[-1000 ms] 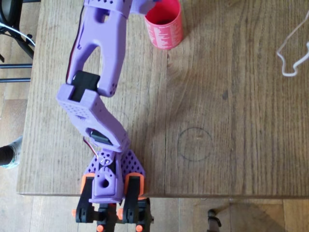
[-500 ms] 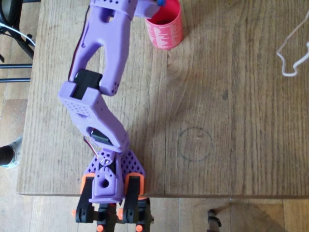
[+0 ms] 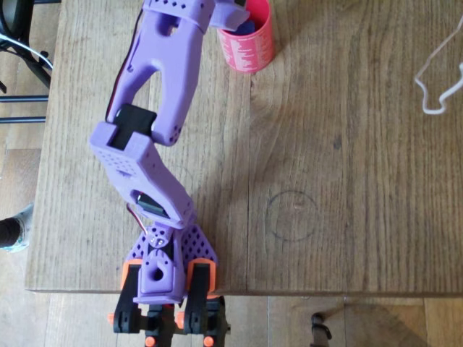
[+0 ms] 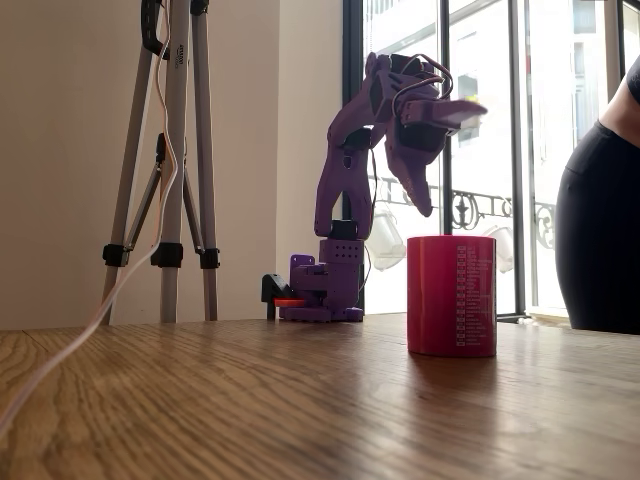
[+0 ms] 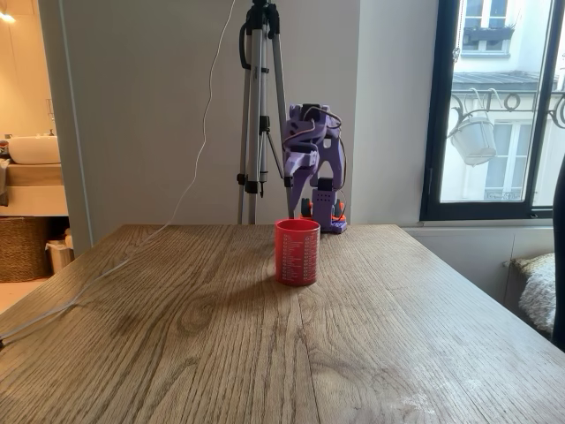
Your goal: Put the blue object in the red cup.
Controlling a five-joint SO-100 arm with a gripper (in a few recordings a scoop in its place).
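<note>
Since half a second ago the blue object (image 3: pixel 248 27) has left the fingertips and now lies inside the red cup (image 3: pixel 248 45), seen in the overhead view as a dark blue patch against the inner wall below the rim; back then it showed as a bright spot at the gripper's tip, above the cup's edge. The purple arm (image 3: pixel 155 87) has swung slightly toward the cup.

That arm stretches from its base (image 3: pixel 163 278) at the near table edge, bends at the elbow and reaches up the picture to the cup. In a fixed view the gripper (image 4: pixel 432 150) hangs above the cup (image 4: pixel 451 295), clear of the rim, with its fingers spread wide: one finger (image 4: pixel 455 108) juts out sideways, the other points down toward the cup's mouth.

From the far end of the table (image 5: pixel 371 336) the cup (image 5: pixel 297 252) stands upright in front of the arm (image 5: pixel 311 155), beside a tripod (image 5: pixel 258 106). A person (image 4: pixel 600 220) stands at the right edge. A white cord (image 3: pixel 436 76) lies on the tabletop.
</note>
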